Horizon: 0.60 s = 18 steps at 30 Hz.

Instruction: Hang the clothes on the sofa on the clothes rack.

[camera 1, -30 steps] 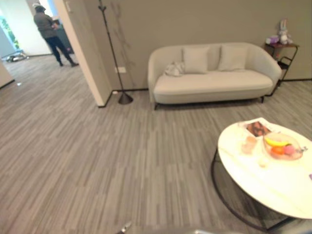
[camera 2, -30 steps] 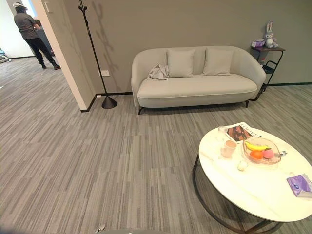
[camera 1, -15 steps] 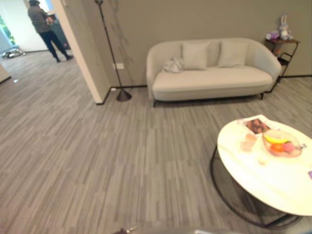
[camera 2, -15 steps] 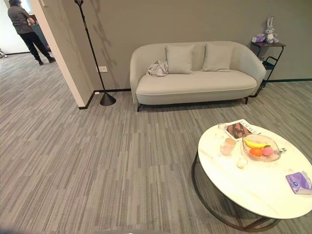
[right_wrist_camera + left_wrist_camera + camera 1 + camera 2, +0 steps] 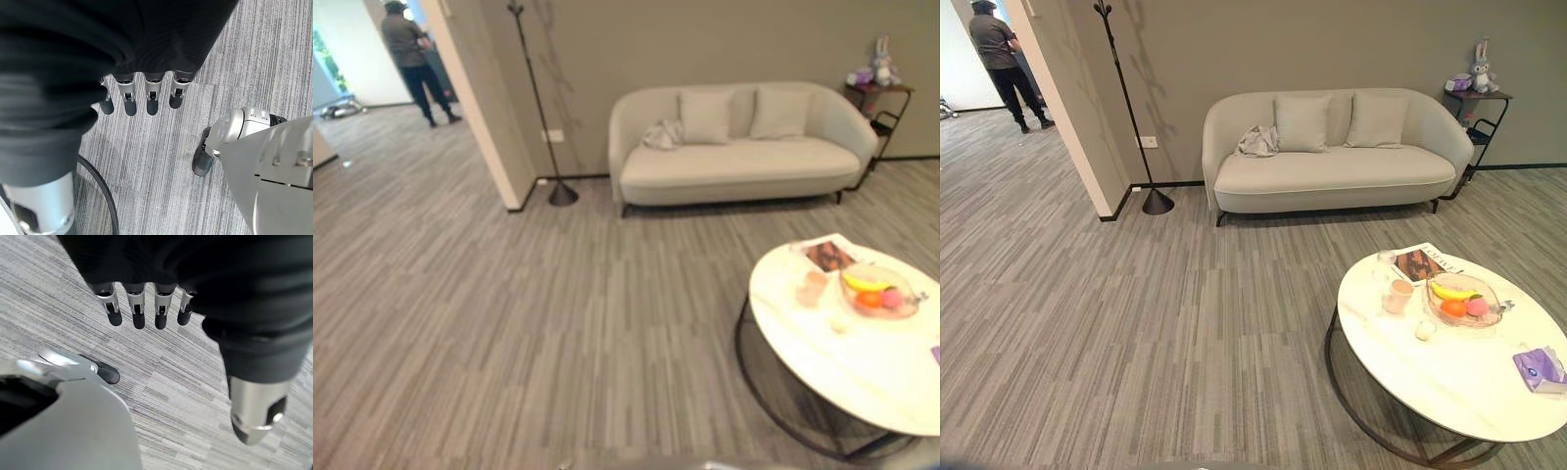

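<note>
Clothes point(image 5: 1256, 141) on sofa point(image 5: 1332, 176) (left end), far from hands.

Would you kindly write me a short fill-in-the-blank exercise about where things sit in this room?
1. The crumpled grey garment lies at the ____ end of the sofa, as the robot sees it.
2. The clothes rack stands on the floor to the ____ of the sofa.
3. The fruit bowl rests on the round white ____.
4. The left hand and the right hand both hang with straight fingers and hold ____.

Missing words: left; left; table; nothing
</note>
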Available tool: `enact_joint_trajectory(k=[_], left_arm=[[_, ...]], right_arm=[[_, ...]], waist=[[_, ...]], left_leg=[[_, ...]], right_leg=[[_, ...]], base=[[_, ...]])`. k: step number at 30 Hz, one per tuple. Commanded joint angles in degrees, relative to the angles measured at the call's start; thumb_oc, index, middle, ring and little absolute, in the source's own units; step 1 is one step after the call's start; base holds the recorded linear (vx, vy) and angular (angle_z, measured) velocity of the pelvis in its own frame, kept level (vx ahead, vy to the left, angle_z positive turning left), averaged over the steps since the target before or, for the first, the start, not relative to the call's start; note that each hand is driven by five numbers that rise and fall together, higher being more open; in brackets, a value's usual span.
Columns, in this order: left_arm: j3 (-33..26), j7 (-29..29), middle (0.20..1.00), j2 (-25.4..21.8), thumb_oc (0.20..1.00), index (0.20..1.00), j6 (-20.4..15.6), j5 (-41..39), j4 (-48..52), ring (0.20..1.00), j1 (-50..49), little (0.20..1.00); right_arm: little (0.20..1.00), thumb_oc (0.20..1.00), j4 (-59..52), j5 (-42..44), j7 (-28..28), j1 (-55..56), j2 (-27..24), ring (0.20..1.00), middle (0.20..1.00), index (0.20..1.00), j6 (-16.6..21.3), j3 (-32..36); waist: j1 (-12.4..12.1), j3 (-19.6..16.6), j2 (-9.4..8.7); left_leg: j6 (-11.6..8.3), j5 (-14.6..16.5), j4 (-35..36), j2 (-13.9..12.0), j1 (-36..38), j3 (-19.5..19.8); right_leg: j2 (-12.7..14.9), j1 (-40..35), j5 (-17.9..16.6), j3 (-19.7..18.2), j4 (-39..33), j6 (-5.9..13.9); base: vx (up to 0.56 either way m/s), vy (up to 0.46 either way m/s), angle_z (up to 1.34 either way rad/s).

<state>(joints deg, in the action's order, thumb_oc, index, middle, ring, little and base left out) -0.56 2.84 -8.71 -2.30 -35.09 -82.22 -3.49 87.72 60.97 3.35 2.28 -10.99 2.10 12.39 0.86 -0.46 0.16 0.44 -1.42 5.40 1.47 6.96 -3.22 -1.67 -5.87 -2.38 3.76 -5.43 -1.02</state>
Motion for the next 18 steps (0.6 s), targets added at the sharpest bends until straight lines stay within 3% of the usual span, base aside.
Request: enact_joint_trajectory(k=[1, 6, 7, 8, 10, 11, 12, 15, 18], left_arm=[[-1.0, 0.3, 1.000, 2.1, 1.000, 1.000, -0.3, -1.7, -3.5, 1.000, 4.3, 1.000], [0.2, 0.2, 1.000, 1.9, 1.000, 1.000, -0.6, -1.5, -3.1, 1.000, 5.3, 1.000], [0.6, 0.1, 1.000, 1.9, 1.000, 1.000, -0.7, -1.8, -2.9, 1.000, 5.8, 1.000], [1.2, 0.2, 1.000, 1.9, 1.000, 1.000, -0.7, -2.7, -2.4, 1.000, 7.0, 1.000], [1.1, 0.1, 1.000, 1.8, 1.000, 1.000, -0.8, -4.1, -1.7, 1.000, 7.6, 1.000], [1.1, 0.1, 1.000, 1.8, 1.000, 1.000, -0.8, -4.2, -1.7, 1.000, 7.6, 1.000], [0.5, -0.5, 1.000, 1.6, 1.000, 1.000, -1.2, -6.4, -0.8, 1.000, 8.1, 1.000], [0.2, -0.6, 1.000, 1.7, 1.000, 1.000, -1.3, -7.0, -0.6, 1.000, 8.0, 1.000], [1.0, -0.3, 1.000, 2.3, 1.000, 1.000, -1.1, -6.4, -1.5, 1.000, 7.5, 1.000]], right_arm=[[1.000, 1.000, 3.9, 2.3, -0.3, -3.2, 1.4, 1.000, 1.000, 1.000, 0.1, 1.0], [1.000, 1.000, 3.7, 2.3, -0.6, -3.8, 1.2, 1.000, 1.000, 1.000, 0.6, 0.4], [1.000, 1.000, 3.6, 2.3, -0.5, -4.1, 1.2, 1.000, 1.000, 1.000, 0.8, 0.2], [1.000, 1.000, 3.6, 2.4, -0.4, -4.8, 0.9, 1.000, 1.000, 1.000, 0.9, 0.0], [1.000, 1.000, 3.6, 2.5, -0.4, -5.0, 0.8, 1.000, 1.000, 1.000, 0.8, 0.1], [1.000, 1.000, 3.6, 2.5, -0.4, -5.1, 0.8, 1.000, 1.000, 1.000, 0.8, 0.1], [1.000, 1.000, 3.6, 2.2, -0.1, -5.3, 0.2, 1.000, 1.000, 1.000, 0.5, 0.1], [1.000, 1.000, 3.5, 1.0, 0.2, -5.8, -0.1, 1.000, 1.000, 1.000, 0.3, -0.6], [1.000, 1.000, 2.8, -0.9, -0.2, -6.2, -0.1, 1.000, 1.000, 1.000, 0.2, -3.0]], waist=[[0.0, 0.3, -0.16], [-0.1, 2.2, -0.70], [-0.2, 3.4, -1.16], [-0.5, 5.7, -2.35], [-1.0, 7.0, -2.85], [-0.9, 6.9, -2.76], [-1.3, 7.6, -3.02], [-2.1, 7.3, -2.95], [-3.9, 6.7, -1.14]], left_leg=[[-1.97, 2.9, -0.4, -2.1, 0.1, -0.8], [-2.09, 2.3, -2.2, -3.0, 0.0, -1.8], [-2.20, 3.0, -6.2, -3.0, -2.2, -1.9], [-2.74, 3.4, -17.1, -3.2, -8.8, -2.3], [-2.56, -0.7, -25.5, -3.9, -13.9, -1.8], [-2.64, -0.6, -26.1, -4.1, -14.4, -1.6], [-1.65, -3.4, -29.4, -3.5, -19.7, -1.3], [-1.06, -3.0, -27.2, -2.4, -24.3, -2.1], [-2.50, -8.8, -10.0, -1.9, -26.7, -2.3]], right_leg=[[3.3, -1.4, 2.1, 2.0, 0.4, 6.26], [2.5, -1.7, 2.4, 1.0, 0.4, 5.48], [2.5, -1.7, 2.3, 0.8, 0.4, 5.11], [2.9, -1.8, 2.2, 0.5, 0.8, 4.07], [2.7, -1.9, 3.0, 0.3, 1.6, 2.96], [2.5, -1.7, 3.0, 0.3, 1.7, 2.89], [2.5, -1.9, 3.9, 0.2, 2.7, 2.24], [2.4, -1.9, 5.1, -0.7, 3.1, 2.34], [0.6, -4.5, 7.9, -2.6, 3.3, 2.32]], base=[[0.02, -0.047, -0.01], [-0.01, -0.053, -0.03], [-0.15, -0.158, -0.02], [-0.12, -0.162, -0.04], [-0.01, -0.113, -0.13], [0.08, -0.075, -0.43], [0.10, -0.050, -0.47], [0.19, 0.012, -0.15], [0.37, 0.059, -0.41]])
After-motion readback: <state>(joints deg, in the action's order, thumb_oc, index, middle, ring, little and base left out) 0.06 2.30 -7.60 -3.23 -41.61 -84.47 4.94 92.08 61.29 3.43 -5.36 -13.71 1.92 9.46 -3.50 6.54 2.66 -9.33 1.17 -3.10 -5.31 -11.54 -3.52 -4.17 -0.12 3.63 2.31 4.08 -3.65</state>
